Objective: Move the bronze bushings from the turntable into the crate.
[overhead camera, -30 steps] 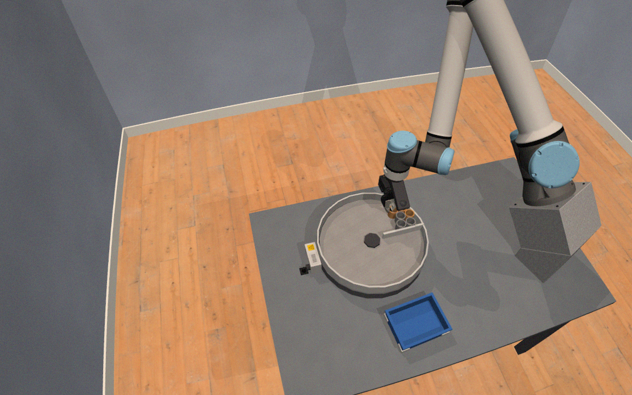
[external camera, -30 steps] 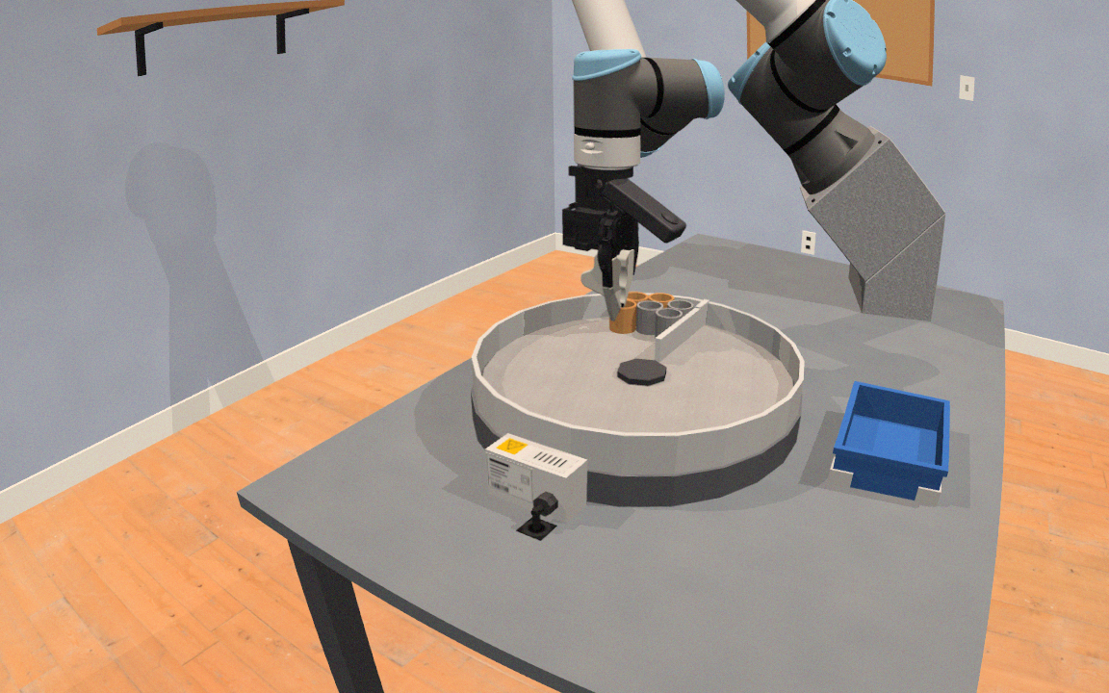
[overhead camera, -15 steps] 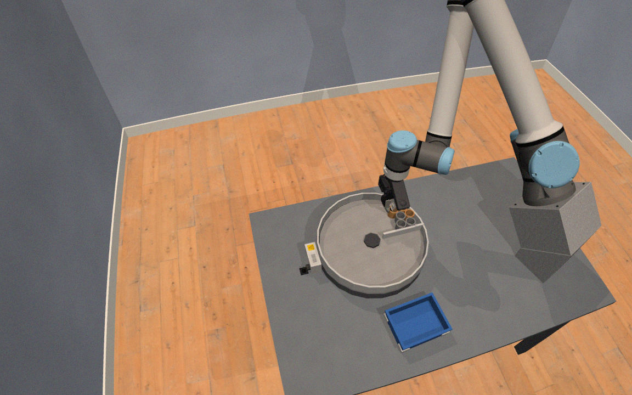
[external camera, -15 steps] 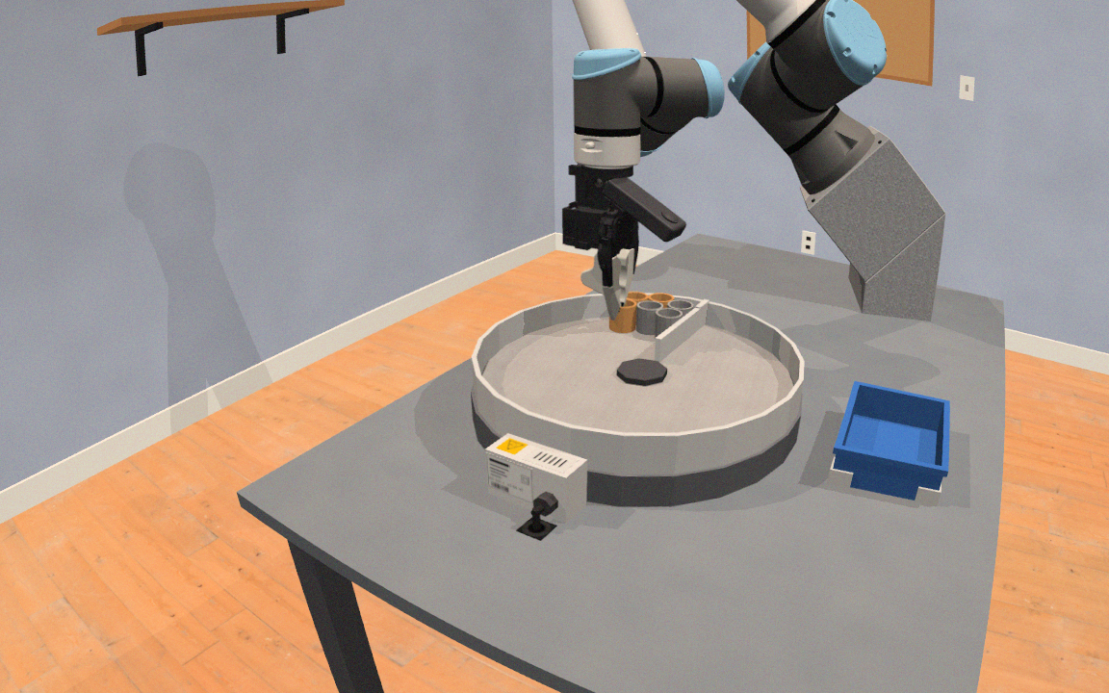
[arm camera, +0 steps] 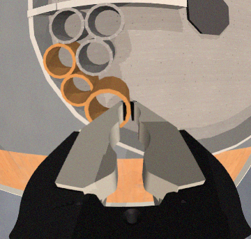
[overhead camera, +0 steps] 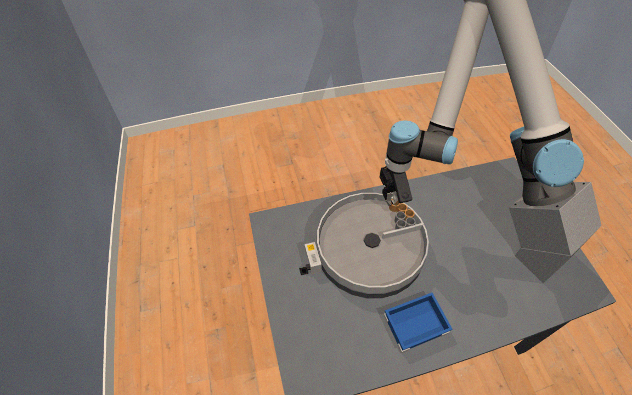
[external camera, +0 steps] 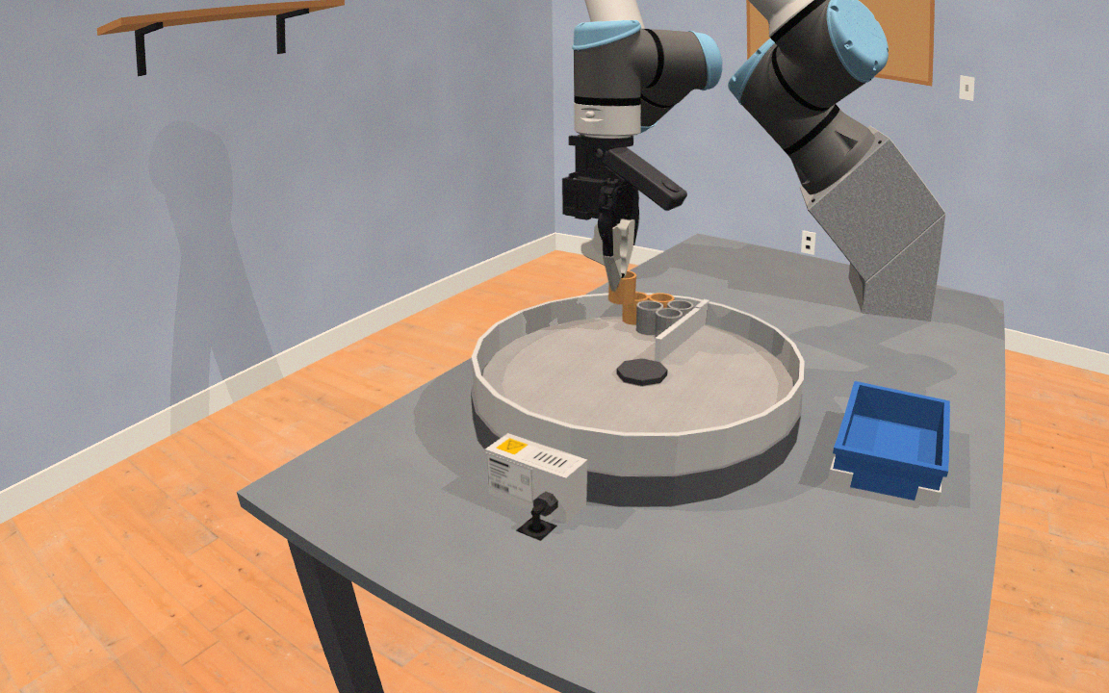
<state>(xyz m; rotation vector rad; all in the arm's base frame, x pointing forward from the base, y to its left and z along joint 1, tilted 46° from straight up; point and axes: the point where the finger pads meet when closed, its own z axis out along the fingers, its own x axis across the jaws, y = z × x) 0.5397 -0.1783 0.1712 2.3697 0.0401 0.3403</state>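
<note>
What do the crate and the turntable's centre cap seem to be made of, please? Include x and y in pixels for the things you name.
Crate (overhead camera: 409, 325) (external camera: 890, 474): probably matte plastic, judging by its even blue colour.
Centre cap (overhead camera: 372, 240) (external camera: 641, 371) (arm camera: 209, 12): dull and dark, without glints; rubber, plastic or painted metal, I cannot tell.

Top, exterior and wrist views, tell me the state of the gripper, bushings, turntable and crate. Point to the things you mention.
Gripper (overhead camera: 393, 201) (external camera: 623, 273) (arm camera: 127, 102): shut on one bushing's wall.
Held bronze bushing (overhead camera: 394, 207) (external camera: 629, 303) (arm camera: 98, 110): upright, raised.
Other two bronze bushings (overhead camera: 409, 216) (external camera: 660, 295) (arm camera: 52, 61): standing.
Three steel bushings (overhead camera: 397, 225) (external camera: 646, 322) (arm camera: 81, 56): standing.
Turntable (overhead camera: 348, 255) (external camera: 558, 387) (arm camera: 174, 65): bearing five bushings.
Crate (overhead camera: 417, 321) (external camera: 890, 466): open-topped, empty.
</note>
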